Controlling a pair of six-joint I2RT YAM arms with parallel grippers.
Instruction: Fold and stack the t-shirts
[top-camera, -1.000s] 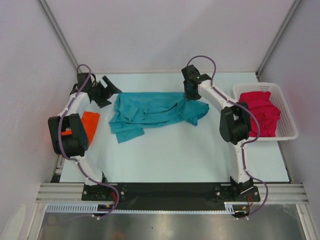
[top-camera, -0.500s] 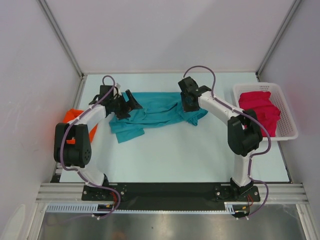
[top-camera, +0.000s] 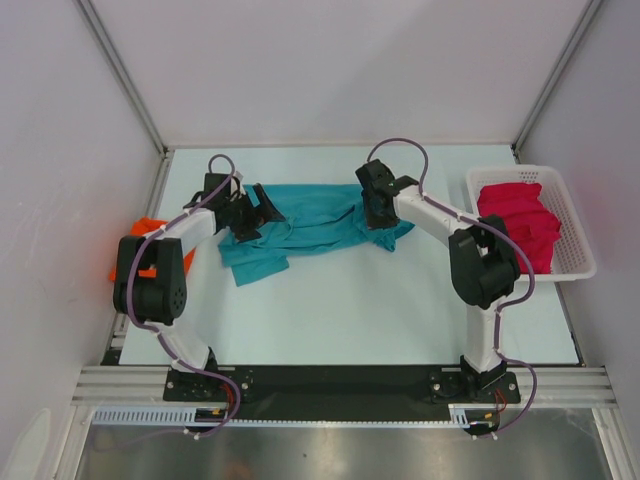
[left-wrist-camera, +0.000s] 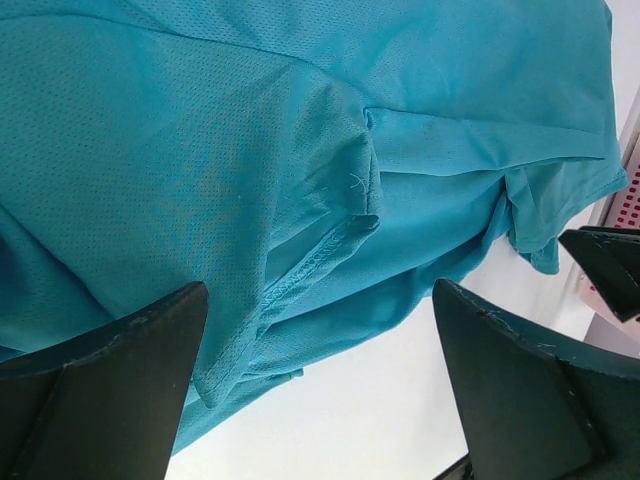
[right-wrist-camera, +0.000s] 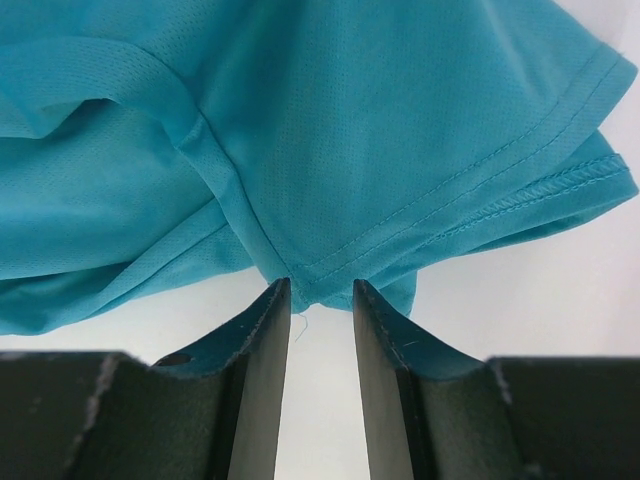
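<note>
Work surface: a pale table (top-camera: 400, 310) carries one garment in the open. The teal shirt (top-camera: 305, 218) lies crumpled and unfolded across the far middle of the table, spread from left to right, with a loose flap reaching toward the near left.

The orange shirt (top-camera: 148, 223) sits at the left edge of the table, largely hidden behind the left arm; its fold state cannot be judged. The magenta shirt (top-camera: 520, 222) lies bunched inside the white slotted basket (top-camera: 578, 268) at the far right, well apart from the teal shirt.

Left gripper (left-wrist-camera: 320, 385): released, jaws spread wide. It hangs over the left end of the teal shirt, where a stitched sleeve hem and several overlapping layers show beneath it. Nothing lies between its fingers (left-wrist-camera: 110, 390); whether the tips touch the cloth cannot be told.

Right gripper (right-wrist-camera: 320, 288): jaws drawn close with a narrow gap between them, empty over the right end of the teal shirt. The near edge of the cloth, just beside a double-stitched hem, lies loose beyond the fingertips (right-wrist-camera: 265, 330), not pinched between them. Bare table shows through the gap behind the tips.

No shirt is folded or stacked on the table.
</note>
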